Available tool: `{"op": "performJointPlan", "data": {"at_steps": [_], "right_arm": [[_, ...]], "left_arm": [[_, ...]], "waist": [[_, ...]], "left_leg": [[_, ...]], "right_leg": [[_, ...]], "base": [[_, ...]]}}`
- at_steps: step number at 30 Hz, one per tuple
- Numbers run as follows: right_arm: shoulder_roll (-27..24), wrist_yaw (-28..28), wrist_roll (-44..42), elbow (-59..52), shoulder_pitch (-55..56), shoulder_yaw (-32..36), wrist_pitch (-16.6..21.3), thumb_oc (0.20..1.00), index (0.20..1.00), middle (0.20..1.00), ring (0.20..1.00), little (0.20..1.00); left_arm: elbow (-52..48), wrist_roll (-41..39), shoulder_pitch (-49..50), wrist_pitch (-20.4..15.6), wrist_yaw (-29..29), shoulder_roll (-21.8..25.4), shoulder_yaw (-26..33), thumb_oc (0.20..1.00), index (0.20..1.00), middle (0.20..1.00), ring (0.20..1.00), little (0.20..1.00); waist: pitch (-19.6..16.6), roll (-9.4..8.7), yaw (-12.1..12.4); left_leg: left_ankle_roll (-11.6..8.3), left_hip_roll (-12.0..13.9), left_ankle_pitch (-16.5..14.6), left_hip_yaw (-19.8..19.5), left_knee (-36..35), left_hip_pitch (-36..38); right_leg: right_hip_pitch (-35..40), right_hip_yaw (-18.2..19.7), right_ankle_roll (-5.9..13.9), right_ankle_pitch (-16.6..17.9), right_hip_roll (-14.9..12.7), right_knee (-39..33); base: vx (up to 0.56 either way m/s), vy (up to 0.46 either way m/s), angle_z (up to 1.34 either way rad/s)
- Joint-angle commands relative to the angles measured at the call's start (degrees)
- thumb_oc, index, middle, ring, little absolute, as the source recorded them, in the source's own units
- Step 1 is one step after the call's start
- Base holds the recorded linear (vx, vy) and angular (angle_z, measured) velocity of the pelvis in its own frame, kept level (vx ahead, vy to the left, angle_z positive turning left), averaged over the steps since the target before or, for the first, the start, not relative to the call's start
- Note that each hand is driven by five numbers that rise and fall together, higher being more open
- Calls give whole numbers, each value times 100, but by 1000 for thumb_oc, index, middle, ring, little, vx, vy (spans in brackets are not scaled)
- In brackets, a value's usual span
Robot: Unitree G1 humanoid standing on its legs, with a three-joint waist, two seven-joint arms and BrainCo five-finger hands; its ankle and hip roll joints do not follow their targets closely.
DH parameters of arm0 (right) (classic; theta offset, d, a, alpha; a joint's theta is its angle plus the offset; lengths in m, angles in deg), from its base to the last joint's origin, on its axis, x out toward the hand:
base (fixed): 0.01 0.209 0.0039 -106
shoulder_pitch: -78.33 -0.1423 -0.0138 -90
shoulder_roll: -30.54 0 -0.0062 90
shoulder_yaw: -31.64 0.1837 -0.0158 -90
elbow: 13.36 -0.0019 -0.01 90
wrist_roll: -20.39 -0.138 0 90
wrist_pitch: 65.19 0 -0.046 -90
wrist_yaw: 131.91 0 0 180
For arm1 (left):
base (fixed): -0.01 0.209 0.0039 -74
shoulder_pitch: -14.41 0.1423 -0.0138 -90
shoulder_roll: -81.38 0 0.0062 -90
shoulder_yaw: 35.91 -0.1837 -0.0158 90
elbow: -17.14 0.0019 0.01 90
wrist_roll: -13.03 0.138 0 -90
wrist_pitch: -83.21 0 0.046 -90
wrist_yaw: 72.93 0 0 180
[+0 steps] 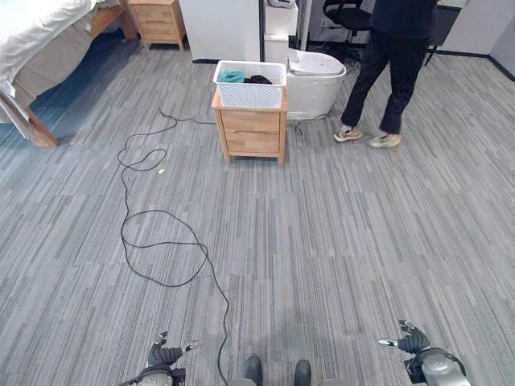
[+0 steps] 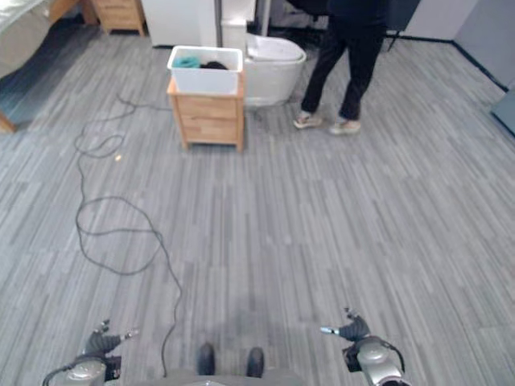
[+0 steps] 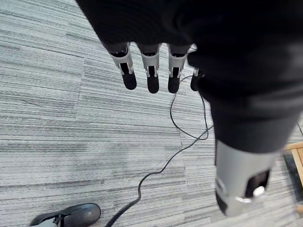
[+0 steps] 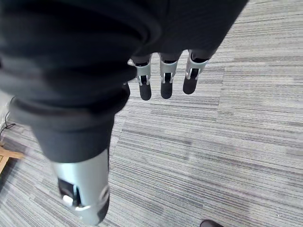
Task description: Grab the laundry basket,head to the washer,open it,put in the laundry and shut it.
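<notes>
While basket (image 1: 250, 84) waits, hands hang

A mock bedroom in a lab: bed (image 1: 36, 48), wooden nightstand (image 1: 251, 129), grey carpet floor (image 1: 362, 241), office chair (image 1: 348, 14), a person (image 1: 386, 64) standing nearby.
</notes>
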Motion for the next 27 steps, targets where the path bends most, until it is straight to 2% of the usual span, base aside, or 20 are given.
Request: {"op": "performJointPlan", "data": {"at_steps": [1, 3, 4, 5, 7, 8, 11, 12, 14, 15, 16, 18, 19, 21, 22, 23, 24, 25, 26, 27], "right_arm": [[-31, 42, 115, -303, -272, -90, 53, 1000, 1000, 1000, 1000, 1000], [-14, 18, 140, -321, -314, -113, 42, 1000, 1000, 1000, 1000, 1000], [-14, 18, 140, -321, -314, -113, 42, 1000, 1000, 1000, 1000, 1000], [14, 4, 120, -378, -360, -144, 44, 1000, 1000, 1000, 1000, 1000], [38, 1, 74, -468, -360, -181, 69, 1000, 1000, 1000, 1000, 1000], [34, -6, 57, -485, -368, -202, 68, 1000, 1000, 1000, 1000, 1000], [22, 13, 25, -509, -395, -265, 84, 1000, 1000, 1000, 1000, 1000], [-44, 59, -10, -596, -334, -207, 96, 1000, 1000, 1000, 1000, 1000], [-95, 40, -15, -639, -219, -138, 69, 1000, 1000, 1000, 1000, 1000], [-118, 35, -9, -635, -170, -125, 65, 1000, 1000, 1000, 1000, 1000], [-136, 7, -19, -636, -31, -100, 72, 1000, 1000, 1000, 1000, 1000], [-162, -8, -21, -659, 39, -58, 68, 1000, 1000, 1000, 1000, 1000], [-159, -8, -21, -659, 39, -59, 68, 1000, 1000, 1000, 1000, 1000], [-151, 34, -115, -695, 99, 33, 113, 1000, 1000, 1000, 1000, 1000], [-186, 40, -172, -715, 79, 25, 131, 1000, 1000, 1000, 1000, 1000], [-197, 68, -166, -661, 44, 18, 141, 1000, 1000, 1000, 1000, 1000], [-208, 93, -201, -635, 9, 17, 139, 1000, 1000, 1000, 1000, 1000], [-204, 93, -201, -634, 7, 17, 140, 1000, 1000, 1000, 1000, 1000], [-239, 129, -267, -632, -58, -7, 128, 1000, 1000, 1000, 1000, 1000], [-235, 152, -293, -629, -93, -21, 137, 1000, 1000, 1000, 1000, 1000]], "left_arm": [[-129, -319, -224, -234, -174, 284, 112, 1000, 1000, 1000, 1000, 1000], [-202, -344, -241, -227, -185, 301, 112, 1000, 1000, 1000, 1000, 1000], [-202, -344, -241, -227, -185, 301, 112, 1000, 1000, 1000, 1000, 1000], [-236, -331, -297, -217, -171, 318, 78, 1000, 1000, 1000, 1000, 1000], [-286, -281, -342, -219, -162, 324, 20, 1000, 1000, 1000, 1000, 1000], [-298, -275, -351, -214, -149, 306, 10, 1000, 1000, 1000, 1000, 1000], [-262, -326, -361, -208, -135, 285, -18, 1000, 1000, 1000, 1000, 1000], [-220, -319, -436, -210, -126, 229, -78, 1000, 1000, 1000, 1000, 1000], [-235, -325, -457, -217, -98, 174, -85, 1000, 1000, 1000, 1000, 1000], [-218, -306, -456, -208, -89, 153, -103, 1000, 1000, 1000, 1000, 1000], [-218, -252, -395, -213, -60, 94, -130, 1000, 1000, 1000, 1000, 1000], [-208, -213, -315, -191, -37, 36, -167, 1000, 1000, 1000, 1000, 1000], [-208, -213, -315, -191, -38, 39, -166, 1000, 1000, 1000, 1000, 1000], [-188, -203, -299, -180, 4, -14, -232, 1000, 1000, 1000, 1000, 1000], [-197, -155, -263, -170, 52, -18, -281, 1000, 1000, 1000, 1000, 1000], [-128, -151, -289, -172, 45, -37, -284, 1000, 1000, 1000, 1000, 1000], [-81, -154, -331, -167, 31, -46, -314, 1000, 1000, 1000, 1000, 1000], [-80, -154, -333, -167, 31, -42, -313, 1000, 1000, 1000, 1000, 1000], [-34, -180, -417, -171, 21, -69, -373, 1000, 1000, 1000, 1000, 1000], [-42, -175, -439, -166, 25, -66, -406, 1000, 1000, 1000, 1000, 1000]], "waist": [[173, -106, 101], [275, -90, 112], [274, -90, 112], [385, -45, 80], [480, 6, 38], [492, 12, 9], [579, 28, -59], [643, 16, -213], [668, 46, -337], [660, 78, -383], [579, 142, -441], [486, 267, -482], [474, 249, -495], [380, 325, -541], [319, 410, -554], [309, 419, -560], [327, 384, -558], [315, 366, -567], [377, 247, -508], [387, 196, -460]], "left_leg": [[72, -130, -994, 92, 950, -43], [150, -190, -1050, 56, 1052, -81], [151, -190, -1050, 56, 1053, -83], [225, -224, -1093, -8, 1112, -74], [270, -249, -1133, -75, 1127, -6], [289, -289, -1165, -99, 1059, 102], [294, -392, -1269, -187, 822, 419], [265, -519, -1407, -351, 739, 696], [205, -612, -1596, -554, 723, 985], [189, -626, -1665, -640, 712, 1110], [122, -638, -1799, -790, 789, 1322], [-100, -521, -1614, -849, 1146, 1282], [-97, -541, -1595, -862, 1145, 1261], [-387, -345, -1168, -737, 1498, 1140], [-591, -137, -808, -625, 1973, 1043], [-661, -59, -602, -513, 2209, 966], [-670, 36, -452, -364, 2481, 765], [-664, 15, -431, -371, 2473, 746], [-449, 214, -681, 66, 2604, 287], [-351, 238, -843, 188, 2457, 100]], "right_leg": [[-248, -125, 775, -501, -798, 978], [-511, -86, 863, -399, -906, 1511], [-514, -85, 863, -400, -907, 1513], [-807, 16, 865, -337, -917, 2135], [-1132, 111, 799, -341, -786, 2598], [-1261, 142, 756, -352, -709, 2592], [-1645, -244, 671, -149, -692, 1988], [-1916, -388, 729, 78, -629, 1272], [-2082, -609, 788, 224, -603, 804], [-2146, -664, 783, 244, -614, 810], [-1966, -577, 672, 248, -574, 830], [-1853, -587, 554, 197, -538, 939], [-1866, -589, 556, 209, -561, 931], [-1704, -782, 453, 140, -536, 948], [-1499, -819, 319, -40, -375, 969], [-1387, -850, 266, -131, -337, 946], [-1256, -853, 237, -222, -348, 907], [-1271, -855, 240, -210, -370, 900], [-980, -821, 229, -374, -444, 821], [-867, -785, 243, -432, -465, 785]], "base": [[45, 240, -12], [22, 151, -13], [30, 183, -13], [58, 172, -8], [132, 174, -7], [187, 101, -6], [341, 42, 13], [470, -14, 35], [577, -54, 60], [683, -128, 52], [565, -148, 54], [391, -139, 81], [204, -119, 84], [349, -190, 82], [479, -217, 75], [440, -185, 62], [189, -84, 0], [278, -97, -23], [292, -78, -40], [384, -96, 7]]}}
